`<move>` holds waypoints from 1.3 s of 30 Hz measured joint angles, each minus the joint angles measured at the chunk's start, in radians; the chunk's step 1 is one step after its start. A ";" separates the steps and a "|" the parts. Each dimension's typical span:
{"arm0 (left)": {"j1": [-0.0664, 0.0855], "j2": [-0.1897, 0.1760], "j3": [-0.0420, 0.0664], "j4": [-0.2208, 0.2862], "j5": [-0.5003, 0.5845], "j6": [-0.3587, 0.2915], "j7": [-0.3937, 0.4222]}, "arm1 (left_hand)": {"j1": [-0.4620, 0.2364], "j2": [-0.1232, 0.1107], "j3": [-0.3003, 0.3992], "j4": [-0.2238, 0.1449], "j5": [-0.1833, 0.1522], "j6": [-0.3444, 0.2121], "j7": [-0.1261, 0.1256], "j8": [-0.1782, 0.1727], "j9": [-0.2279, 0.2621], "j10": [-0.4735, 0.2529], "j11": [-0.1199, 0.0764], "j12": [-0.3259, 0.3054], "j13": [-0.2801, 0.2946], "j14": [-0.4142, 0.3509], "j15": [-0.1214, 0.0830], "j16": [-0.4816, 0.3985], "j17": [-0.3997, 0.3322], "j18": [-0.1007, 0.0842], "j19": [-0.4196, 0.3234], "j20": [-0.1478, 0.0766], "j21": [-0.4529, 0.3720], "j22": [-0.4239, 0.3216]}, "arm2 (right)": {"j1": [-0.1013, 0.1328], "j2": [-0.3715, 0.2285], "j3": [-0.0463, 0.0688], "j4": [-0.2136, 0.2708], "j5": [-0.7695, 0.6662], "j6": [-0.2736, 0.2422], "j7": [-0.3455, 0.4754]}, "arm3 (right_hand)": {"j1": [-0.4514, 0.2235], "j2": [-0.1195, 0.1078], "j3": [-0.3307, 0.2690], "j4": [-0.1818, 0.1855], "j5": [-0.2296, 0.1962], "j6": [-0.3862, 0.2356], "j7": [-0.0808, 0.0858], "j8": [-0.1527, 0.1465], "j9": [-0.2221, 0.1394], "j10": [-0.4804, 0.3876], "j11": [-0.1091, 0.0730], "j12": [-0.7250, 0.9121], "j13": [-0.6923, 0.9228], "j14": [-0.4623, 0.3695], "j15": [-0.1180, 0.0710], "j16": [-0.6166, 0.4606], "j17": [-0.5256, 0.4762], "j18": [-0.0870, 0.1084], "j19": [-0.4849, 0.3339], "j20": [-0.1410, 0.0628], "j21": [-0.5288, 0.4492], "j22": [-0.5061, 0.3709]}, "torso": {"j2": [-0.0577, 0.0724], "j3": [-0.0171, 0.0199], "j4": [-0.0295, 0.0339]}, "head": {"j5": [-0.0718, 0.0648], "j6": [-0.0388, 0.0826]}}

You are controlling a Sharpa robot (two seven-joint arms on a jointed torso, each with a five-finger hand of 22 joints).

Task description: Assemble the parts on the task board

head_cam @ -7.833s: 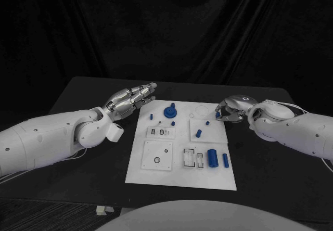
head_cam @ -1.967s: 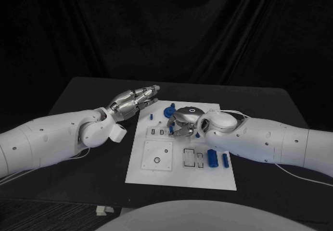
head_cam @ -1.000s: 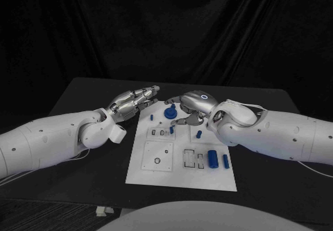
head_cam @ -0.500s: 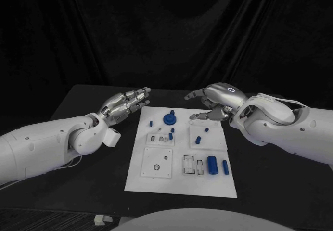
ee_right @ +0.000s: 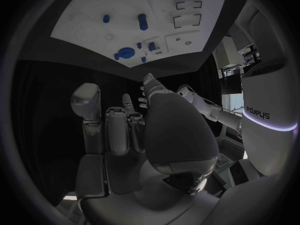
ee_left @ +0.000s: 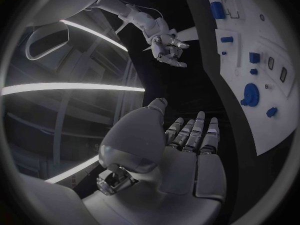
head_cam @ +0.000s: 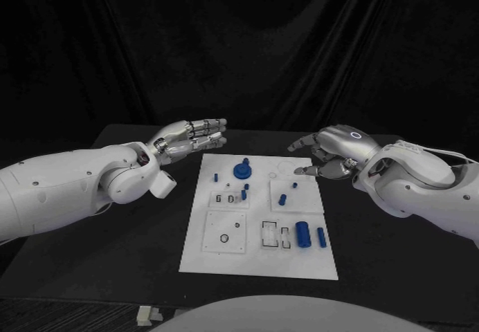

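here both the left hand (head_cam: 187, 140) and the right hand (head_cam: 334, 152) are being held wide apart, empty, beside the board's (head_cam: 261, 257) far corners.

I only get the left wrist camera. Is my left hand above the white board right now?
Observer: No. From the head view, the left hand hangs over the black table, just off the far left corner of the task board.
Operator: What's on the end of the board nearest the robot?
Observer: A fat blue cylinder lies near the right edge there, with a thin blue cylinder beside it.
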 measured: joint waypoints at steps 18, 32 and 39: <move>0.091 -0.002 0.001 0.044 -0.318 0.017 -0.210 | -0.010 -0.045 -0.046 0.073 -0.216 0.102 0.020 0.016 0.008 0.486 0.008 0.073 0.253 0.286 -0.017 0.283 0.011 -0.015 0.456 -0.003 0.170 0.049 | -0.055 0.015 0.000 -0.025 -0.012 0.042 -0.007 | 0.004 0.012 0.000 0.000 0.007 0.012 0.001 0.000 -0.001 0.000 0.000 -0.005 0.000 0.000 0.000 -0.005 0.000 0.000 0.000 0.000 -0.009 0.000 | -0.023 0.0241 -0.0315 | 0.029 -0.018; 0.104 0.055 0.000 0.008 -0.365 0.222 -0.473 | -0.160 0.012 -0.156 0.087 -0.292 0.151 0.030 0.023 0.011 0.582 0.000 0.060 0.405 0.351 -0.031 0.355 0.019 0.002 0.544 -0.010 0.165 0.034 | -0.060 0.021 0.000 -0.029 -0.004 0.054 -0.005 | -0.008 0.024 0.000 0.000 0.011 0.030 -0.002 0.008 -0.004 0.000 0.000 -0.066 0.000 0.000 0.000 -0.031 0.000 0.000 -0.007 0.000 -0.055 0.000 | -0.033 0.0351 -0.0476 | 0.031 -0.027; 0.129 0.069 -0.001 0.005 -0.373 0.339 -0.582 | -0.168 -0.003 -0.192 0.076 -0.245 0.162 0.030 0.023 0.012 0.612 -0.026 0.163 0.387 0.438 -0.065 0.411 0.049 0.018 0.626 -0.023 0.184 0.039 | -0.063 0.023 0.000 -0.027 0.001 0.054 -0.003 | -0.015 0.030 -0.004 -0.004 0.011 0.045 -0.002 0.013 -0.004 0.000 0.000 -0.079 0.000 0.000 0.000 -0.042 0.000 0.000 -0.014 0.000 -0.083 0.000 | -0.035 0.0351 -0.0515 | 0.030 -0.027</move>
